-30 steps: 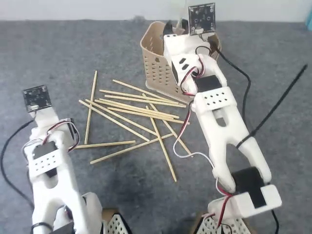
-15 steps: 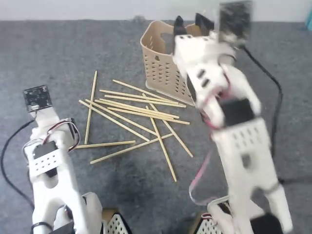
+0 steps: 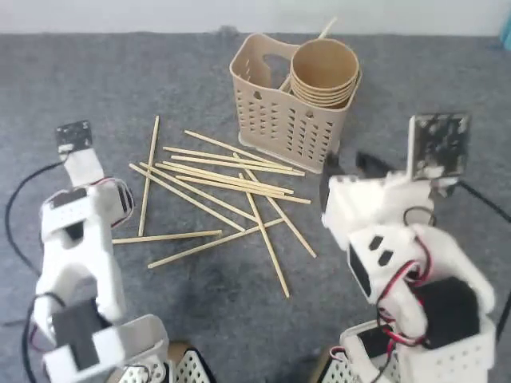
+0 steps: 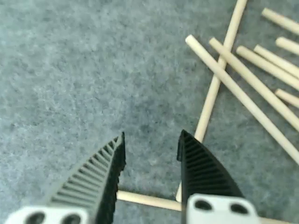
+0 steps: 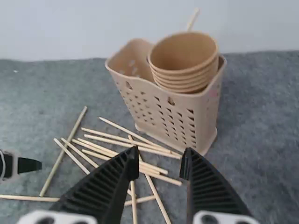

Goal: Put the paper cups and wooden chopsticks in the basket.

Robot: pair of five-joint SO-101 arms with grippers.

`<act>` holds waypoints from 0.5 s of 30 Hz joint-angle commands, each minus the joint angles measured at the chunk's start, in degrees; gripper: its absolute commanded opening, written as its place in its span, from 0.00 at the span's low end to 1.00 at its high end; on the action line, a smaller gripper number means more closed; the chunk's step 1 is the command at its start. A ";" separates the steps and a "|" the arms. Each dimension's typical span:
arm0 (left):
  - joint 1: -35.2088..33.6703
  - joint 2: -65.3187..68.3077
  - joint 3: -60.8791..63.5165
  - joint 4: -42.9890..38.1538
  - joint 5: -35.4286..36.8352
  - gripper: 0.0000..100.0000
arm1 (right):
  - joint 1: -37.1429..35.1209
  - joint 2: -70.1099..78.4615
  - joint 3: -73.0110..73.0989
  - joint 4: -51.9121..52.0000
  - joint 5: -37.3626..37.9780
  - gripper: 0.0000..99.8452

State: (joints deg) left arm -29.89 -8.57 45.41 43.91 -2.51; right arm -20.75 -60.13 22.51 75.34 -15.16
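Observation:
A beige slotted basket (image 3: pixel 279 120) stands at the back of the grey carpet. A stack of paper cups (image 3: pixel 323 68) sits inside it, beside one upright chopstick (image 3: pixel 326 30). Several wooden chopsticks (image 3: pixel 223 179) lie scattered in front of the basket. My right gripper (image 3: pixel 351 166) hovers open and empty just in front of the basket's right side. In the right wrist view the right gripper (image 5: pixel 159 162) faces the basket (image 5: pixel 182 116) and the cups (image 5: pixel 184 56). My left gripper (image 4: pixel 152 140) is open low over bare carpet, with a chopstick (image 4: pixel 219 79) just beyond its fingertips.
The left arm (image 3: pixel 76 239) stands at the left of the chopstick pile and the right arm (image 3: pixel 407 263) at the front right. Cables trail off both sides. A single chopstick (image 4: pixel 145 200) lies crosswise under the left gripper.
The right arm has pulled back from over the basket toward the front, uncovering the cup stack inside. The left arm has swung slightly, its wrist shifting up and right.

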 commanded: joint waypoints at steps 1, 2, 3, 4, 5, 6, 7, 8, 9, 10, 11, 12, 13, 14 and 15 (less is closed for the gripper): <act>4.66 2.02 -8.13 7.82 -0.44 0.18 | 5.49 -6.20 16.70 -3.91 -0.44 0.16; 6.15 2.46 -9.19 8.97 -0.44 0.18 | 6.90 -7.16 21.54 -6.37 -0.44 0.16; 7.30 2.73 -10.15 9.49 -0.44 0.18 | 7.96 -8.31 26.20 -9.19 -0.44 0.16; 8.18 3.25 -11.03 9.58 -0.35 0.18 | 8.84 -9.10 30.86 -12.18 -0.44 0.16; 8.70 3.87 -12.00 9.67 -0.26 0.18 | 9.36 -9.98 35.25 -14.99 -0.44 0.16; 8.88 4.92 -13.05 9.76 0.00 0.18 | 9.89 -10.68 39.56 -17.98 -0.35 0.16; 8.97 6.24 -14.11 9.93 1.14 0.18 | 10.24 -11.47 43.43 -20.44 -0.35 0.16; 8.79 7.91 -15.43 10.73 2.20 0.18 | 10.51 -12.18 47.47 -22.81 -0.35 0.16; 8.70 9.93 -17.01 11.87 2.81 0.18 | 10.68 -12.79 51.25 -25.19 -0.35 0.16; 8.62 12.22 -18.86 13.19 2.81 0.18 | 10.59 -13.41 55.30 -27.91 -0.44 0.16; 8.62 14.51 -20.88 14.68 2.81 0.18 | 10.33 -14.02 59.34 -31.16 -0.44 0.16; 8.62 16.79 -22.81 15.91 2.81 0.18 | 10.24 -14.73 62.68 -34.86 -0.26 0.16; 8.62 19.08 -24.92 16.88 2.90 0.18 | 10.24 -15.60 65.05 -38.37 0.18 0.16; 8.70 21.36 -26.95 17.76 2.99 0.18 | 10.59 -16.66 66.20 -40.75 1.14 0.16; 8.88 23.56 -28.88 18.90 2.99 0.18 | 10.86 -17.71 66.90 -41.36 1.93 0.16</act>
State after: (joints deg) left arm -21.71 9.01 25.10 59.03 -0.57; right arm -10.81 -73.49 84.13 43.34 -15.16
